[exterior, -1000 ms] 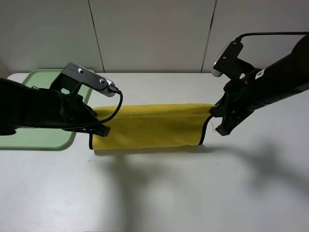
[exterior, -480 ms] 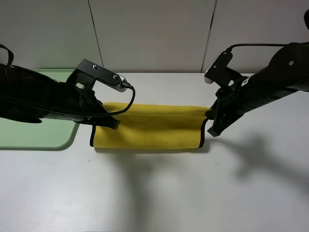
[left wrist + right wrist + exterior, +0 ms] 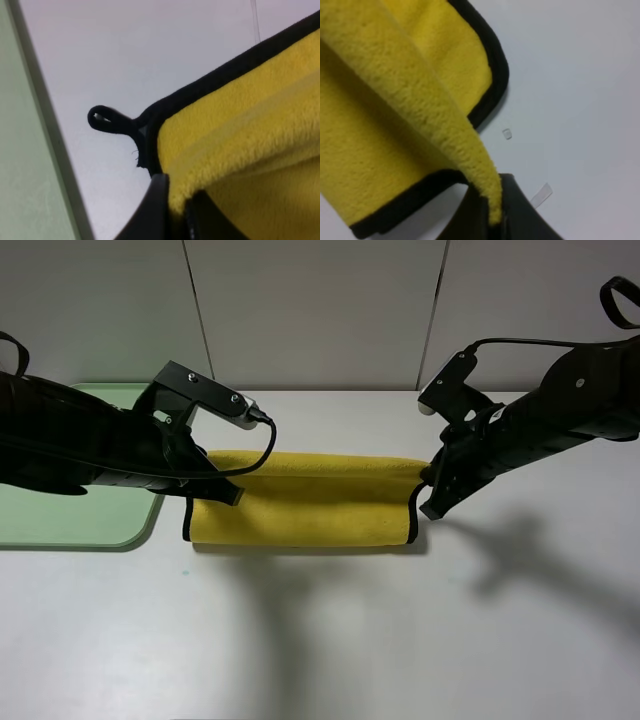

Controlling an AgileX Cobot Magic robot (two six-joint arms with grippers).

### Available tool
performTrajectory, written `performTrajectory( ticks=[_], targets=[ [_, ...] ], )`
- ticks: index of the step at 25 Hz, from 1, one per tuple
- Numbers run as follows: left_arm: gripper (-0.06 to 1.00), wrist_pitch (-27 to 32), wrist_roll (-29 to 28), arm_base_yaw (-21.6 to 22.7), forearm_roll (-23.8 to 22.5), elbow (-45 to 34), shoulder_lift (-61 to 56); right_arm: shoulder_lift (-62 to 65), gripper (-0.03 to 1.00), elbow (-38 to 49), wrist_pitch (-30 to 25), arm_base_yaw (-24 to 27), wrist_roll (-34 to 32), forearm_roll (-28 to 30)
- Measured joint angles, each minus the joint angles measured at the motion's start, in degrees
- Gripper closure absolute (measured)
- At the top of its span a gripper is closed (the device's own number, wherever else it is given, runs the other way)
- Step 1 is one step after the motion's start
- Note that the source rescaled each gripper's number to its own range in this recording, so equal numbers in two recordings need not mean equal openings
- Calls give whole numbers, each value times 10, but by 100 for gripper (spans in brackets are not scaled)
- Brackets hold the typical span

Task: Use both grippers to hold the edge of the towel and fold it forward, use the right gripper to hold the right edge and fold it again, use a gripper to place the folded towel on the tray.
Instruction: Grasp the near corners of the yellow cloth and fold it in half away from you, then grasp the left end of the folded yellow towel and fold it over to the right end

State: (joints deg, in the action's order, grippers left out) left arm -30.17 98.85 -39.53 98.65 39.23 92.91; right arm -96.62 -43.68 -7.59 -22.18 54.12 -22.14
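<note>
Where the left hand (image 3: pixel 226 493) meets the cloth, its two black fingers are pressed together on a pinch of the towel (image 3: pixel 315 508), with yellow plush squeezed between them in the left wrist view. Just past that pinch the edge of the towel (image 3: pixel 210 82) runs as black trim to a corner, where a small black loop (image 3: pixel 106 120) sticks out above the pale surface (image 3: pixel 400 640). The right hand (image 3: pixel 432 502) is likewise clamped on the towel's other end, gripping a raised flap of plush. In the right wrist view the lower layer lies flat beneath that flap, its trimmed corner rounded against the surface. Between the two hands the towel is doubled over into a long yellow band stretched across the middle of the surface. The tray (image 3: pixel 95 525) sits just beside the towel's left end, partly hidden under the left arm. A strip of bare surface shows between its rim and the loop, and no part of the towel is on it.
</note>
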Motion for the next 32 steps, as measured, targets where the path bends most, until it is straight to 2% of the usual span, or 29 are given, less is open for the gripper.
performTrajectory(
  ticks=[10,12,14,15,17,20,21,22,26,32],
  targets=[
    [94,-2,-1,0,0,0,0,-1,97,0,8,0,0,-25],
    [90,-2,-4,0,0,0,0,-1,96,0,5,0,0,-25],
    [81,-4,-6,0,0,0,0,-1,93,0,0,0,0,-25],
    [72,-7,-6,0,0,0,0,-1,88,0,0,0,0,-25],
    [47,-11,-6,0,0,0,0,-1,71,0,0,0,0,-25],
    [11,-21,-6,0,0,0,0,-1,27,0,2,0,0,-26],
    [5,-29,-7,0,0,0,0,-1,14,0,9,0,0,-29],
    [1,-38,-7,0,0,0,0,-1,7,0,14,0,0,-33],
    [-4,-69,-7,1,0,0,0,-1,-2,0,26,0,-1,-45],
    [-5,-74,-8,1,0,0,0,-1,-3,0,29,0,-7,-47]
  ],
)
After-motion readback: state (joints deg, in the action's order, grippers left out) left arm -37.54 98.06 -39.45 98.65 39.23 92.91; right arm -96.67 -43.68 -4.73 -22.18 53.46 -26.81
